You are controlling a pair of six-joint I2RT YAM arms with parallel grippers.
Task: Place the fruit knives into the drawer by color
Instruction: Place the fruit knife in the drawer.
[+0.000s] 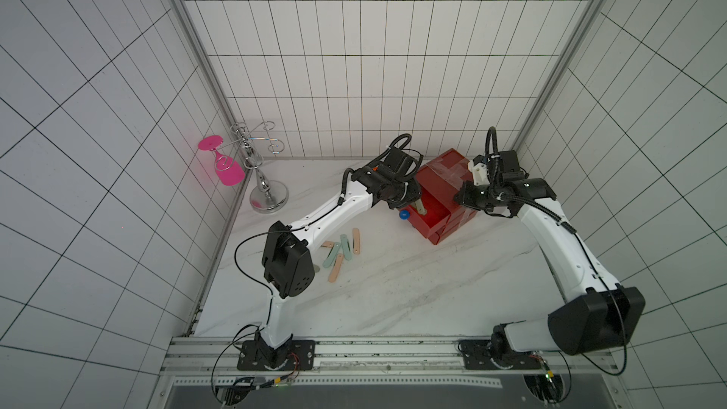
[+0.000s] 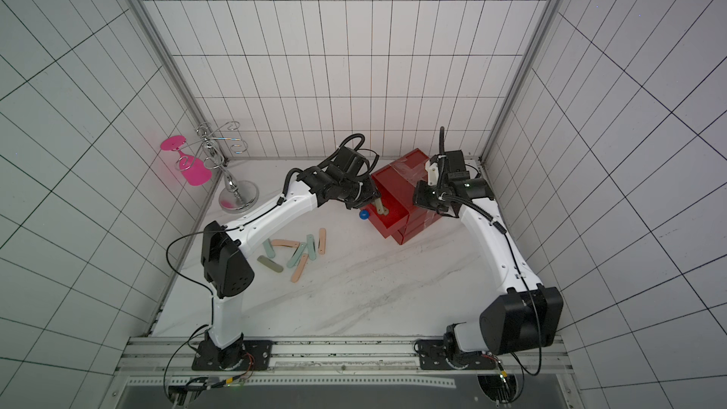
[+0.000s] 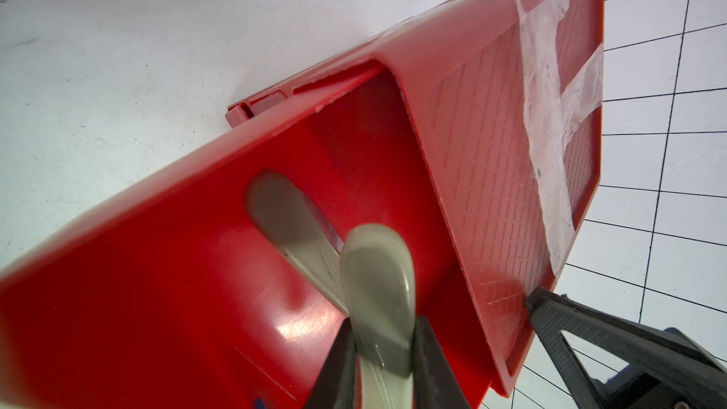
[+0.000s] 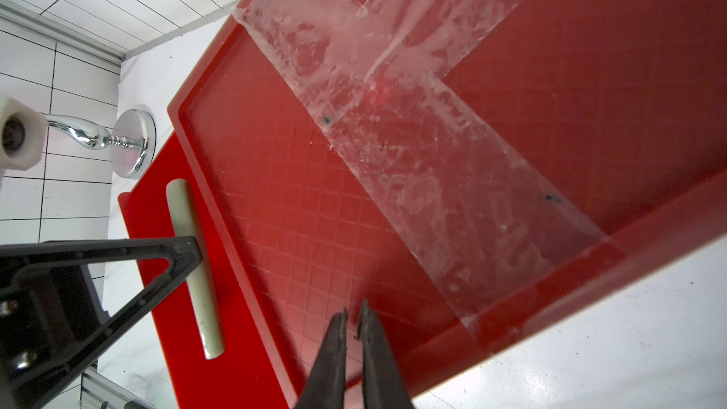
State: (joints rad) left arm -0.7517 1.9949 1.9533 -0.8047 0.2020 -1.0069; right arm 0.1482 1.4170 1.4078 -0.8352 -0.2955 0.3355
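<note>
Pincer on the left arm (image 3: 383,332) clamps a smooth, round-ended olive-grey knife (image 3: 377,277) tilted into the glossy open top drawer (image 3: 157,289); right pincer (image 4: 353,320), nearly together and empty, touches the red chest's (image 4: 275,190) gridded, taped top; matte pink and mint knives (image 2: 299,253) lie scattered on the marble tabletop (image 2: 373,289).

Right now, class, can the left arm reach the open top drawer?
Probably yes: the top drawer is pulled out, and the left gripper, holding an olive-grey knife, sits right over it, nothing between.
</note>
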